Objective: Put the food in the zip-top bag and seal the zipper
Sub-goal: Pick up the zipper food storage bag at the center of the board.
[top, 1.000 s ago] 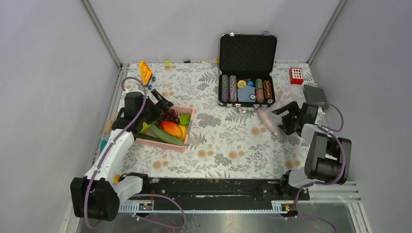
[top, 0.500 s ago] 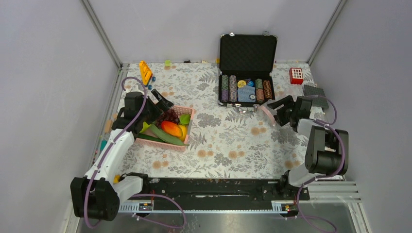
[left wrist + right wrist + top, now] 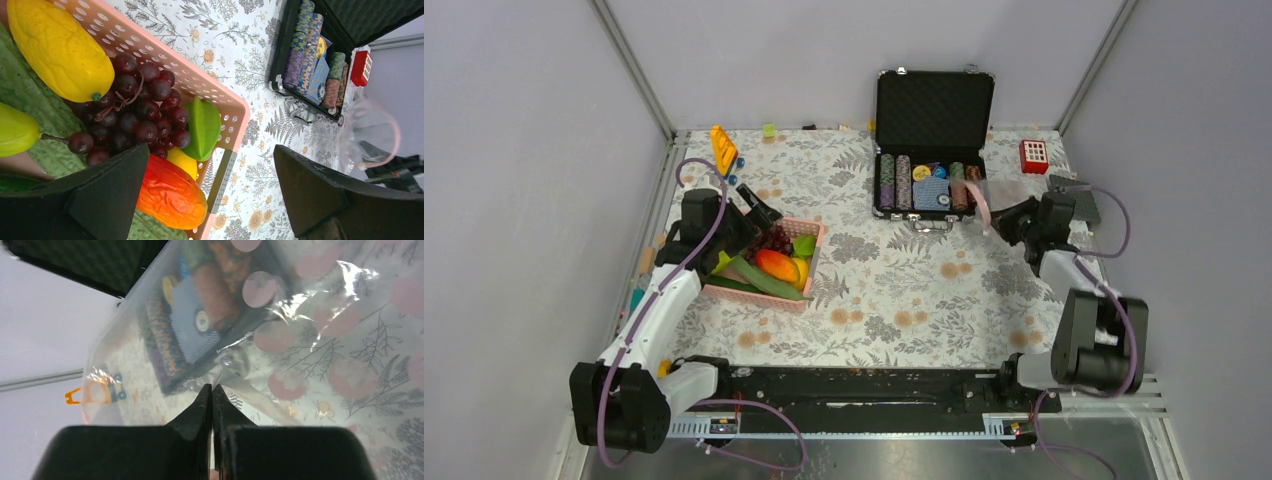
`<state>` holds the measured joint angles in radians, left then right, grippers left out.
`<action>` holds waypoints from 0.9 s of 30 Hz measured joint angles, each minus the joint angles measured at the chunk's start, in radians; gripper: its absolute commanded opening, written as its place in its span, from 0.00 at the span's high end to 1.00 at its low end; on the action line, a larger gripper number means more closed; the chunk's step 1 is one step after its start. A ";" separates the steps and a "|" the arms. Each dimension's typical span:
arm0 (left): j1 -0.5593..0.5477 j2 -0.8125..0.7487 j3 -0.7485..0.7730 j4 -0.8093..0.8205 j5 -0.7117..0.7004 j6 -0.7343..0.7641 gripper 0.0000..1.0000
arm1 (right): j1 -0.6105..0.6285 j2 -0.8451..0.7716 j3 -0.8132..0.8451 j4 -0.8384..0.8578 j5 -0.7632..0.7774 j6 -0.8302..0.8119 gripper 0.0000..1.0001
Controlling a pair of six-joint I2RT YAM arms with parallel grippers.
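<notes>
The food lies in a pink basket [image 3: 816,232] at the left: red-orange mango [image 3: 170,194], yellow citrus [image 3: 60,50], dark grapes [image 3: 135,107], a green leafy piece [image 3: 205,127] and a cucumber [image 3: 767,280]. My left gripper [image 3: 211,152] hangs open over the basket's far corner, one finger over the fruit, the other over the table. My right gripper [image 3: 212,388] is shut on a fold of the clear zip-top bag [image 3: 280,315], holding it off the table in front of the black case. The pink zipper [image 3: 982,205] curves up beside the right gripper [image 3: 1009,214].
An open black case [image 3: 934,105] with poker chips stands at the back, just behind the lifted bag. A red box [image 3: 1033,156] and a grey pad [image 3: 1079,200] sit at the far right. A yellow toy [image 3: 723,148] lies at the back left.
My right gripper went from open to shut, closing on the bag, and swung back toward the case, lifting the bag off the table. The left arm has stayed still.
</notes>
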<state>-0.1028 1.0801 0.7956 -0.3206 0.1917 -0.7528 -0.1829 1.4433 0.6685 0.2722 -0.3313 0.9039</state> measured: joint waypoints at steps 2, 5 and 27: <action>0.000 0.000 0.000 0.000 0.001 0.000 0.01 | 0.000 -0.102 -0.006 -0.040 0.030 -0.032 1.00; 0.000 0.000 0.000 0.000 0.004 -0.001 0.01 | 0.001 -0.272 -0.010 -0.103 0.082 -0.088 1.00; -0.354 -0.095 -0.021 0.177 0.232 0.075 0.01 | 0.388 -0.509 0.249 -0.600 0.006 -0.341 1.00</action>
<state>-0.4568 0.9855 0.7750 -0.1440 0.4236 -0.6781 0.2054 0.9344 0.9176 -0.3275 -0.3252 0.5625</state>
